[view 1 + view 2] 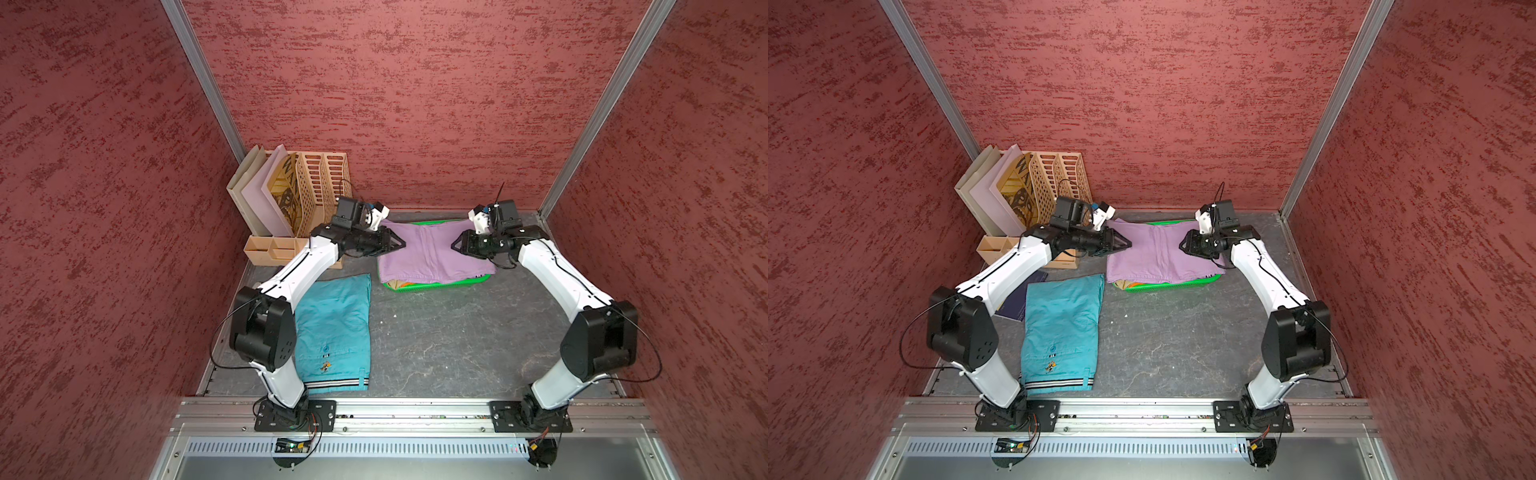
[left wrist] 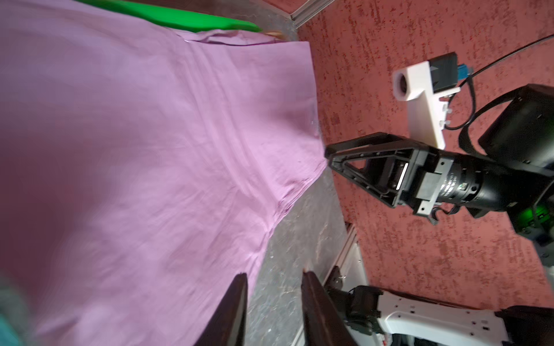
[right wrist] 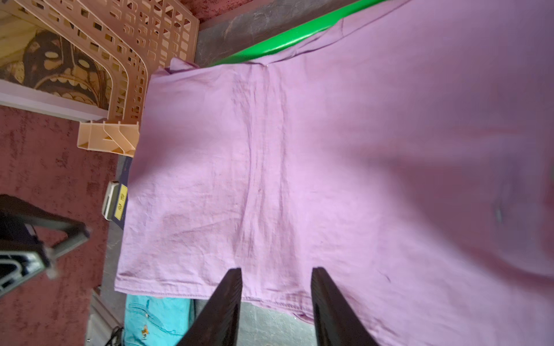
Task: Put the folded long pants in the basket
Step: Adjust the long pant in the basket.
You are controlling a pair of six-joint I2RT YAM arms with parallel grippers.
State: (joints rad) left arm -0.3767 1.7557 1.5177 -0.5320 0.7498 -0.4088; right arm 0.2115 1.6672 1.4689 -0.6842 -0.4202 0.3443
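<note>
Nearest of all runs the aluminium rail [image 1: 415, 409] where both my arms are bolted down. Just beyond it, on the grey table [image 1: 436, 345], the teal pants [image 1: 334, 328] lie folded flat beside my left arm. Their striped waistband is toward the rail, and they are outside the basket.

Farther on sits the green basket [image 1: 453, 284]. The lilac pants [image 1: 428, 253] are spread over the top of it and hide most of its rim. Under their near left corner, a sliver of khaki cloth [image 1: 392, 284] and orange cloth [image 1: 409, 285] peeks out at the rim.

My left claw [image 1: 400, 244] [image 2: 274, 274] hangs at the lilac pants' left edge with its jaws parted. In the left wrist view only bare table shows through the gap, so it holds nothing. My right claw [image 1: 454, 245] [image 3: 275, 269] hangs over their right side, jaws parted as well. In the right wrist view the cloth lies flat beyond the gap with its hem unbroken, so I grip nothing there either.

Behind my left claw, in the far left corner, the peach file rack [image 1: 320, 183] stands with boards [image 1: 266, 195] leaning in it, against the red wall [image 1: 415, 104].
</note>
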